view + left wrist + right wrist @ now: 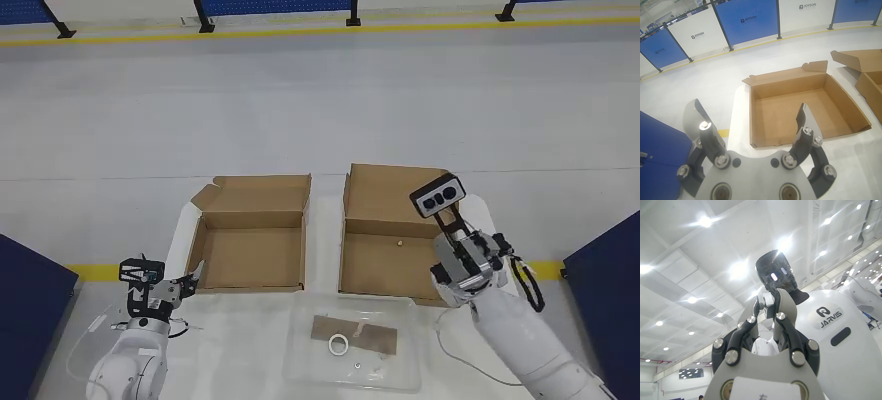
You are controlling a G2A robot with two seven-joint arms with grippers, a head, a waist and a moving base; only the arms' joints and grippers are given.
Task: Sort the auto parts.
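My right gripper (766, 306) is turned upward, away from the table, and is shut on a small grey metal part (769, 310), a block with a round disc on one side. From above, this gripper (470, 258) hangs over the near right corner of the right cardboard box (372, 262), which holds one small piece (400, 241). My left gripper (749, 104) is open and empty, just off the near left corner of the left cardboard box (802, 111), whose floor is bare. In the top view the left gripper (190, 276) sits beside that box (250, 258).
A clear plastic tray (300, 365) lies at the table's front, between the arms, with a brown card (355, 335), a white ring (338, 346) and a small part (357, 366) in it. Both boxes have raised lids at the back. Blue panels stand at either side.
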